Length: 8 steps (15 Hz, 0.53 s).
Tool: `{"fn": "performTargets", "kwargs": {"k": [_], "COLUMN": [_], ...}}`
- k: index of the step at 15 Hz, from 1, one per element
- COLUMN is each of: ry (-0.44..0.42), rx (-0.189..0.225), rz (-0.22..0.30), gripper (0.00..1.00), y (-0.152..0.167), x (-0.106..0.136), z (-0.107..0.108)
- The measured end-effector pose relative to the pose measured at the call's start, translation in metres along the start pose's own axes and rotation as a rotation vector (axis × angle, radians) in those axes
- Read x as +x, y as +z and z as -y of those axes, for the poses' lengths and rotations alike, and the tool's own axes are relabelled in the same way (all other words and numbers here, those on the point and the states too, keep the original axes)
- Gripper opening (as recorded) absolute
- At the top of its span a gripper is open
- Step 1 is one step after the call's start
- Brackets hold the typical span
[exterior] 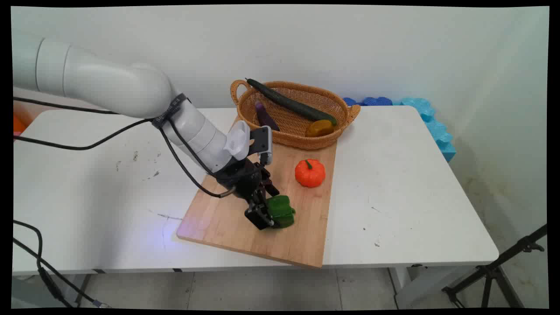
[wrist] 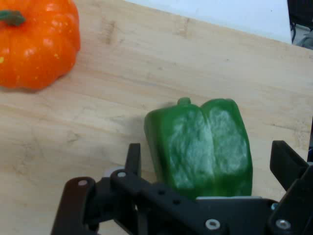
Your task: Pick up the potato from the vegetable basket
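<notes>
A green bell pepper (exterior: 281, 211) (wrist: 200, 144) lies on its side on the wooden cutting board (exterior: 227, 223). My gripper (exterior: 267, 215) (wrist: 210, 164) is low over the board and straddles the pepper, open. In the hand view one finger (wrist: 133, 157) stands close by the pepper's left side, and the other finger (wrist: 287, 162) stands a small gap off its right side. An orange toy pumpkin (exterior: 310, 173) (wrist: 34, 44) sits on the board beyond the pepper, apart from it.
A wicker basket (exterior: 345, 114) stands at the board's far end, holding a long dark cucumber (exterior: 291, 103), a purple eggplant (exterior: 265, 116) and a brownish vegetable (exterior: 320, 127). Blue foam pieces (exterior: 431, 122) lie at the table's far right. A black tripod (exterior: 498, 271) stands right of the table.
</notes>
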Motion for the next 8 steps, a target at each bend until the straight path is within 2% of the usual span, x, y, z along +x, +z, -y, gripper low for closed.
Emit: {"fn": "performTargets", "kwargs": {"k": [8], "ry": [0.039], "rx": [0.006], "rz": [-0.012], "gripper": [1.0], "y": [-0.009], "x": [-0.002], "z": [-0.003]}}
